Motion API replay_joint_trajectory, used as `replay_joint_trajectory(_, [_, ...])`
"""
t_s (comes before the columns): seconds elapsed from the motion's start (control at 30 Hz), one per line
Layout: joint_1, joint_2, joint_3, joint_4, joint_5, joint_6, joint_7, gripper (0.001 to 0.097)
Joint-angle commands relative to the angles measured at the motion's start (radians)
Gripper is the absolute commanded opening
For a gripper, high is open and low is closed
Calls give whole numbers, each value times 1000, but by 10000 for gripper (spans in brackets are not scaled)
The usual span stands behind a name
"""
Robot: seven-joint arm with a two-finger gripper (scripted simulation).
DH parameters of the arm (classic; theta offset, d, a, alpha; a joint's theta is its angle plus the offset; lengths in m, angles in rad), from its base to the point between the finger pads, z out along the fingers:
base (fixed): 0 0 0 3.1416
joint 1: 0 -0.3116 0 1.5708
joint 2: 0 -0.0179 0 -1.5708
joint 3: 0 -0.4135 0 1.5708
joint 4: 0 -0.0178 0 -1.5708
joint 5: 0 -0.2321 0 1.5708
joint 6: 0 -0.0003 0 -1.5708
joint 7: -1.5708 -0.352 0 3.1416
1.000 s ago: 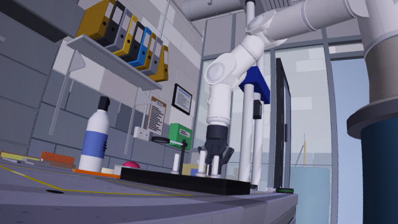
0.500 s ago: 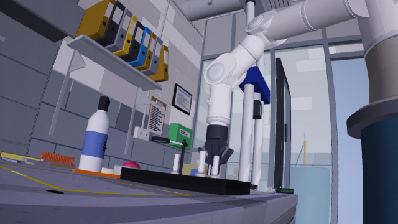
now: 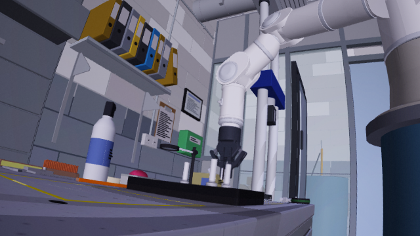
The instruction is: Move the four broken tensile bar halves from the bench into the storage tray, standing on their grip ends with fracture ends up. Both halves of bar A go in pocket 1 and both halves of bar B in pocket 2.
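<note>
The lower ends of the white bar halves are hidden behind the wall of the black storage tray [image 3: 195, 191] on the bench. Three halves stand upright in it: one [image 3: 185, 172] toward the left, one [image 3: 213, 172] in the middle and one [image 3: 227, 175] at the right, close beside the middle one. My gripper [image 3: 225, 165] points straight down over the tray with its fingers open around the upper part of the right-hand half. I cannot tell which pocket each half stands in.
A white bottle [image 3: 100, 144] with a blue band stands on the bench left of the tray, next to an orange pad [image 3: 101, 182] and a red dome [image 3: 138, 173]. White columns [image 3: 264, 141] rise behind the tray. The bench edge [image 3: 308, 206] lies right of the tray.
</note>
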Motion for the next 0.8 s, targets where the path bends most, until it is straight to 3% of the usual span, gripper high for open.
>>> replay_joint_trajectory(0.0, [0,-8,-1,0,-1,5,1,80])
replay_joint_trajectory(0.77, [7,-173,-31,-32,-52,198,34,80])
